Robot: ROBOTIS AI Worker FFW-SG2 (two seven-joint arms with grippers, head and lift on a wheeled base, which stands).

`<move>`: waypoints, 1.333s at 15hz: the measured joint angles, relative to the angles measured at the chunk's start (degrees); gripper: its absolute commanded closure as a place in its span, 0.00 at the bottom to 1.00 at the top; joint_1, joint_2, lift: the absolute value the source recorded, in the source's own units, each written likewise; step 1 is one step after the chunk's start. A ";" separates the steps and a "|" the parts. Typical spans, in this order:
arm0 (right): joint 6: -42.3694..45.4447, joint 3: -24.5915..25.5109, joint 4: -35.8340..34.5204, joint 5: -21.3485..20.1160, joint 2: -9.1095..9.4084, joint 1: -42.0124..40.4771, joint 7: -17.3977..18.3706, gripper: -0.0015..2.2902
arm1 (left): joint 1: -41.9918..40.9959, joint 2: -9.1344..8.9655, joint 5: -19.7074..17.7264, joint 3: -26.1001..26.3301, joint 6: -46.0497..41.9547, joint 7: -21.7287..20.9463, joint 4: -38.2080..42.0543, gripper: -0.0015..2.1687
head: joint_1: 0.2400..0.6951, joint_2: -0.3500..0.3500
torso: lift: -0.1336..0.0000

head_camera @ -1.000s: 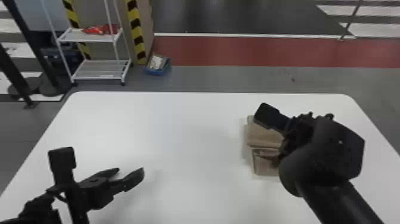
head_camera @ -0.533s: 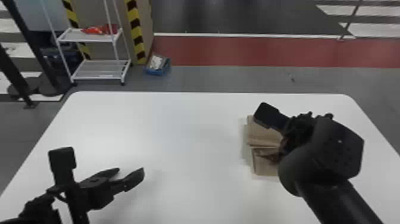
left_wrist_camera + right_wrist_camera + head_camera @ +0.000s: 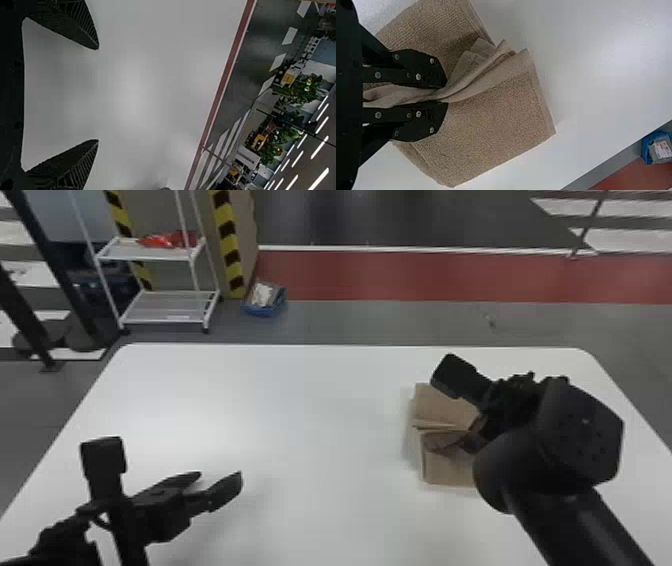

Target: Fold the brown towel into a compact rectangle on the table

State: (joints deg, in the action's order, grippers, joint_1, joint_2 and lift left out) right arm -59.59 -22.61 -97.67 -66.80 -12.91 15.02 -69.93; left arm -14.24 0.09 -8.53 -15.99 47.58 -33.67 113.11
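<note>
Right wrist view: the right gripper pinches the brown towel tight, maybe to fold it over. The left gripper is wide open, holding nothing.

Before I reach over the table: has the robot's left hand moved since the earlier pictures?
No. In the head view, the left hand hangs where it did, in the same place against the table's left edge.
</note>
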 measured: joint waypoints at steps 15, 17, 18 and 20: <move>-8.39 -3.58 -1.89 6.94 7.18 3.21 0.89 0.42 | -3.05 0.00 -2.00 4.12 0.02 -1.65 4.20 0.02 | 1.00 0.58 | 0.07; -8.43 -3.77 -2.17 7.10 8.06 2.87 2.58 0.42 | -3.08 0.00 -2.01 4.18 0.02 -1.59 5.00 0.02 | 1.00 0.58 | 0.07; -8.42 -3.94 -2.21 7.37 8.72 2.85 3.84 0.42 | -3.14 0.00 -2.01 4.16 0.02 -1.63 5.45 0.02 | 1.00 0.59 | 0.07; -8.35 -4.44 -1.93 7.93 10.87 3.22 6.04 0.42 | -3.45 0.00 -2.02 4.10 0.02 -1.81 6.03 0.02 | 1.00 0.63 | 0.07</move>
State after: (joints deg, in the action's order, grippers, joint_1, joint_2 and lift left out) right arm -67.94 -27.06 -99.59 -58.87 -2.04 18.25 -63.90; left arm -17.69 0.09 -10.55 -11.90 47.60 -35.48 119.13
